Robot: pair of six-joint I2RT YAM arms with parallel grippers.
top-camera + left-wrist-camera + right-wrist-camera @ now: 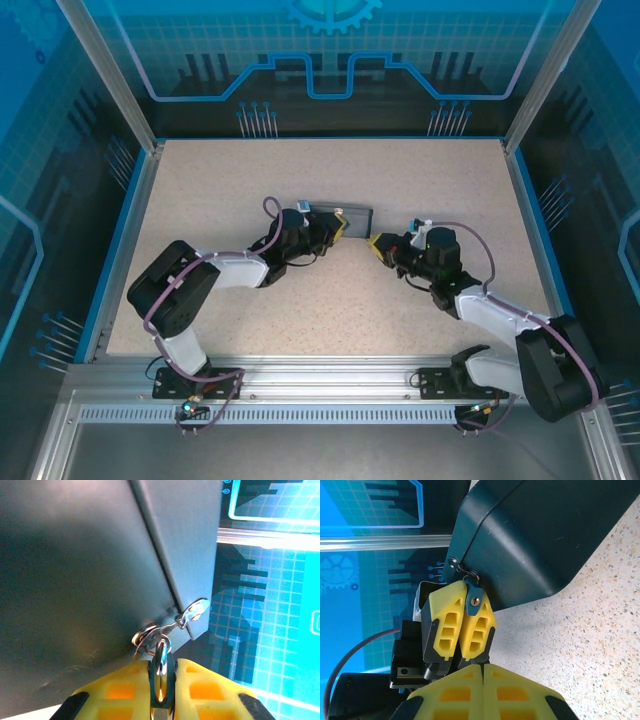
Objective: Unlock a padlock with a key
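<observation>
Seen from above, two robot arms meet at the middle of a speckled beige table (300, 170), both pointing at a small dark box (355, 217) that is partly hidden behind the left gripper. The left gripper (338, 228) reaches past the box's left end; the right gripper (380, 245) sits just beside its right end.

The right wrist camera gives the clearest look. The left gripper (463, 600), with its yellow fingers (445, 625) closed, grasps the padlock (474, 600), a tiny bluish tab with a brass-coloured dot. It hangs by thin silvery wire from a small metal eyelet (452, 562) on the box's (545, 535) edge. Most of the padlock is covered by the fingers, and the shackle is too small to trace. At the bottom edge of this view, the right gripper (482, 672) has its own yellow fingers pressed flat together. They are cut off by the frame, and whether anything thin lies between them cannot be told.

In the left wrist view, the left gripper (162, 664) pinches a silvery metal loop (160, 662) seen edge on. It links through small rings to a shiny tab (195, 611) at the box's (75, 570) corner. The parts overlap and blur, so they are hard to tell apart.
</observation>
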